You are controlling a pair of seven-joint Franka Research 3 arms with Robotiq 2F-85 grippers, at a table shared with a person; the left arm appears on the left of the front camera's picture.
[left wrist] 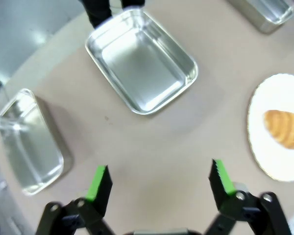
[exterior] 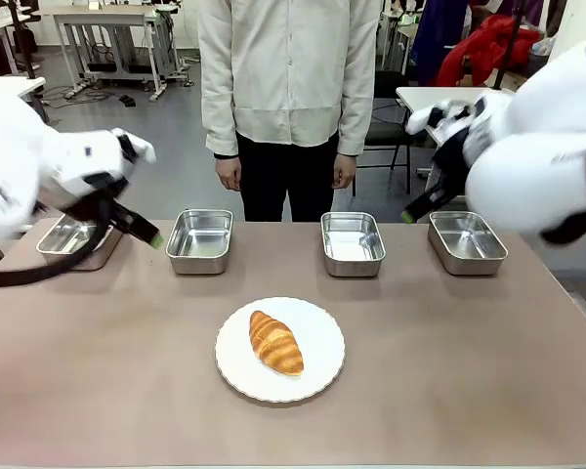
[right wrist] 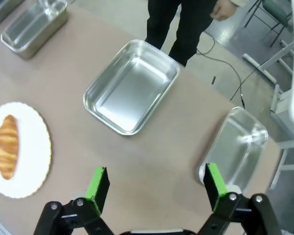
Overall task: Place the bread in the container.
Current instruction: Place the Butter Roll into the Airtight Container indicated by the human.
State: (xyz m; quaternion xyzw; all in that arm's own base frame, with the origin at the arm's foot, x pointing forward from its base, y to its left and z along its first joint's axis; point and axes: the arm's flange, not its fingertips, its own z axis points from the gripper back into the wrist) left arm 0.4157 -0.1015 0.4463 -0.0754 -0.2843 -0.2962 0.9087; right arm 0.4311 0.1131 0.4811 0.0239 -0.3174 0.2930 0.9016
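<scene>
Four containers [exterior: 199,239] lined up behind, bread [exterior: 275,342] parked on plate [exterior: 317,332] for easy pickup; left tool [left wrist: 158,170], right tool [right wrist: 155,171] held wide, empty.

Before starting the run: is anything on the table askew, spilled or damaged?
Nothing stands out. The croissant lies whole on the white plate, and the four steel pans sit upright in a row beyond it.

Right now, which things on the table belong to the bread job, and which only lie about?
Job: croissant; four alike steel pans: far-left pan, left-middle pan, right-middle pan, far-right pan; which is meant, cannot tell.
Lying about: white plate under the croissant.
</scene>
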